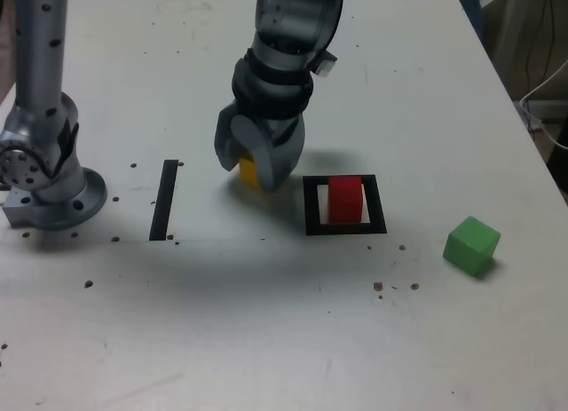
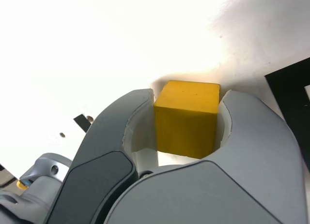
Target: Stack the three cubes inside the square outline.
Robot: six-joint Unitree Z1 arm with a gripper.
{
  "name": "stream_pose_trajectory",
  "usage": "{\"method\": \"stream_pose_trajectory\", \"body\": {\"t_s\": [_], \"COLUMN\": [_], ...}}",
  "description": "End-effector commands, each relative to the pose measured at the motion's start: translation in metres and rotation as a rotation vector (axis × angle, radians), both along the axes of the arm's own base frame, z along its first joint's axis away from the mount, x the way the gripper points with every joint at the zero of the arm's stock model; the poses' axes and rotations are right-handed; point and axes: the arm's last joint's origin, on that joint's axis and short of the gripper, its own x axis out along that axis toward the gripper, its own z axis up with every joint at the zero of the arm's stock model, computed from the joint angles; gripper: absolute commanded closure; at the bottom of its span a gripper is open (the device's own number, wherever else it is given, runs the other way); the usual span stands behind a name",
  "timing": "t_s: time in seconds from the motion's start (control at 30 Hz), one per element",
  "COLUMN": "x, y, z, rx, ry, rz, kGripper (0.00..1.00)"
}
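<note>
You have three cubes here: one red, one yellow and one green. There is one square outline (image 1: 312,226) and one straight black strip (image 1: 164,201). Your one gripper (image 1: 252,169) has its two jaws closed around the yellow cube (image 2: 186,122), a side of it against each. In the exterior view, that cube is left of the outline, between it and the strip. The red cube (image 1: 344,200) sits inside the outline, toward its right side. The green cube (image 1: 471,246) rests on the table (image 1: 213,340), to the right of the outline and nearer you.

The gripper hides most of the yellow cube in the exterior view; you can't tell whether it touches the table. Your wrist view cuts off the outline, showing only part of its black border, and the glare washes out much of the tabletop.
</note>
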Motion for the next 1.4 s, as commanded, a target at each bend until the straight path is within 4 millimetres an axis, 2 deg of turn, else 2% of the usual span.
{"method": "stream_pose_trajectory", "body": {"t_s": [0.0,0.43,0.63,0.9,1.37], "x": [0.000,0.007,0.017,0.030,0.067], "y": [0.000,-0.011,-0.020,-0.037,-0.059], "z": [0.008,0.065,0.081,0.088,0.077], "rx": [-0.007,-0.010,0.005,0.009,-0.028], "ry": [-0.014,-0.059,-0.136,-0.192,-0.167], "rz": [0.004,0.094,0.213,0.334,0.395], "kGripper": [0.90,0.92,0.92,0.92,0.91]}}
